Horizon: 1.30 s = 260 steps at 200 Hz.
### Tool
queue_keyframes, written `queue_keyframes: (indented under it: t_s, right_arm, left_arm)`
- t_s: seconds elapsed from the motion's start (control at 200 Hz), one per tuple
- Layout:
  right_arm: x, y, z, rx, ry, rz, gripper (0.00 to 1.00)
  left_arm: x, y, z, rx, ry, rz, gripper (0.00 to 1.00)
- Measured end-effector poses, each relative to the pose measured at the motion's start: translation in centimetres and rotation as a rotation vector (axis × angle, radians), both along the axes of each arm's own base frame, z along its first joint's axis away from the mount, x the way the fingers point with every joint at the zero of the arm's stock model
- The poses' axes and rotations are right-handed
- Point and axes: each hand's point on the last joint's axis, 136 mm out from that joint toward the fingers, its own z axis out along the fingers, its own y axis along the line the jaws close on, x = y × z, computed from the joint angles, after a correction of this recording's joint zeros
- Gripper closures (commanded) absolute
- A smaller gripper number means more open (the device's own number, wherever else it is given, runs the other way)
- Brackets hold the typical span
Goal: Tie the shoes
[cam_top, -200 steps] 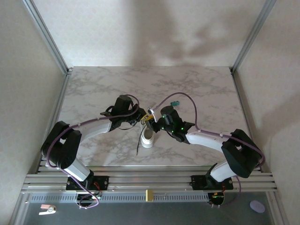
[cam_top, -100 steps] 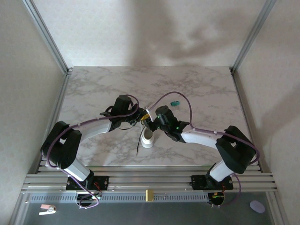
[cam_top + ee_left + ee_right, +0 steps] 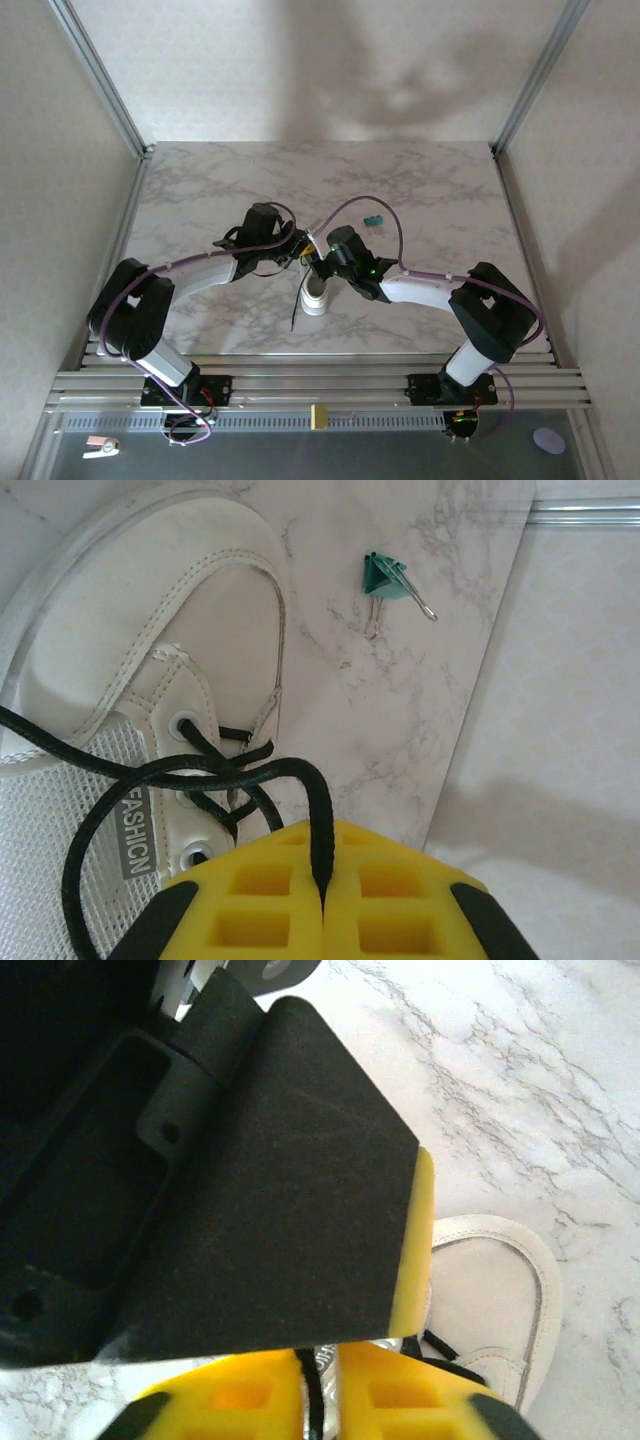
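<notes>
The white sneaker (image 3: 120, 630) lies on the marble table, and its heel (image 3: 314, 297) shows from above between the two arms. My left gripper (image 3: 322, 885) is shut on a loop of black lace (image 3: 316, 810) that rises from the eyelets into its yellow pads. From above, that left gripper (image 3: 298, 250) sits over the shoe's lacing. My right gripper (image 3: 320, 1365) is right beside it, its yellow pads a little apart with a black lace strand (image 3: 316, 1400) running in the gap. The left finger (image 3: 260, 1180) blocks much of the right wrist view. The shoe's toe (image 3: 495, 1280) shows past it.
A small green binder clip (image 3: 385, 575) lies on the marble beyond the shoe's toe, and it appears from above as the clip (image 3: 372, 219) right of the grippers. A loose lace end (image 3: 294, 315) trails toward the near edge. Frame posts and walls bound the table (image 3: 200, 190).
My right gripper has slid left and come in close against the left gripper over the shoe. The left arm and the shoe have stayed put.
</notes>
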Motion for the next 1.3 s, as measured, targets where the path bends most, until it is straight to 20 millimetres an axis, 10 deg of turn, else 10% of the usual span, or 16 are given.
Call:
queue_keyframes:
  t_s: [0.165,0.49,0.781,1.061,1.301]
  right_arm:
    - [-0.1,0.1,0.1,0.007,0.002,-0.005,1.00]
    - [0.1,0.0,0.2,0.052,0.046,-0.042,1.00]
    - [0.6,-1.1,0.5,0.181,0.156,-0.074,1.00]
    - [0.7,-1.4,1.0,0.261,0.238,-0.048,1.00]
    - [1.2,-2.7,0.8,0.269,0.282,-0.058,1.00]
  left_arm:
    - [0.1,0.1,0.0,-0.003,-0.001,0.006,1.00]
    - [0.2,1.4,2.0,0.054,-0.084,0.016,0.47]
    - [-0.7,6.7,5.3,0.258,-0.279,0.112,0.60]
    - [-8.3,7.7,-3.0,0.379,-0.252,-0.048,0.68]
    - [-9.7,5.2,-2.8,0.394,-0.378,-0.187,0.79]
